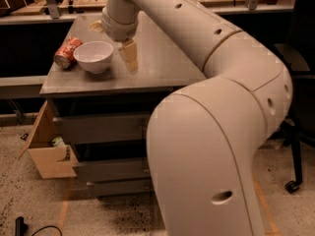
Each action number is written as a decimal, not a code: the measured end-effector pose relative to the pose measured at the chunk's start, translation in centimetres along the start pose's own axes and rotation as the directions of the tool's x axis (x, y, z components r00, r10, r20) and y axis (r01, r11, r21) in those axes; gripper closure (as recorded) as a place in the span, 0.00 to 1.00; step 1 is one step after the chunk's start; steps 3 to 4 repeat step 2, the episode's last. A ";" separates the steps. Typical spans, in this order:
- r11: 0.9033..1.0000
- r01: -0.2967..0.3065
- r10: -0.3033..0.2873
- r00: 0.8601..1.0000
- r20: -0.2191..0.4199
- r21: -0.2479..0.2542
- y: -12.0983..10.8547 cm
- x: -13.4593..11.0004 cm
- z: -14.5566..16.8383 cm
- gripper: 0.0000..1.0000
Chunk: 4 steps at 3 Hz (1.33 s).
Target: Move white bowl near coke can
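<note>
Grey cabinet top [162,68], claw [114,44] beside white bowl [93,55]

Grey counter [162,68] centre stage, cardboard box standing open low left, black office chair [295,132] right, cable [29,228] on the floor.

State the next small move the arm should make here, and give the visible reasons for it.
Probably raise the gripper straight up and away from the table. The white bowl sits upright on the table right beside the coke can, which lies on its side. The gripper hangs just off the bowl's other side, apart from it, so the placing looks done.
</note>
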<state>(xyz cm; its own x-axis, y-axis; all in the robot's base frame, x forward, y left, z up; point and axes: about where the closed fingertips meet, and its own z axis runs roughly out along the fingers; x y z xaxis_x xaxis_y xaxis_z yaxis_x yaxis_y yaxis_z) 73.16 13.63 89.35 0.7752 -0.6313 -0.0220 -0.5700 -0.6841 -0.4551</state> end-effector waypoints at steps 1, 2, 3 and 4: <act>0.992 -0.100 0.102 0.994 -0.030 0.082 2.8 3.4 -6.0 0.00; 0.992 -0.100 0.102 0.994 -0.029 0.082 2.8 3.4 -5.9 0.00; 0.992 -0.100 0.102 0.994 -0.029 0.082 2.8 3.4 -5.9 0.00; 0.992 -0.100 0.102 0.994 -0.029 0.082 2.8 3.4 -5.9 0.00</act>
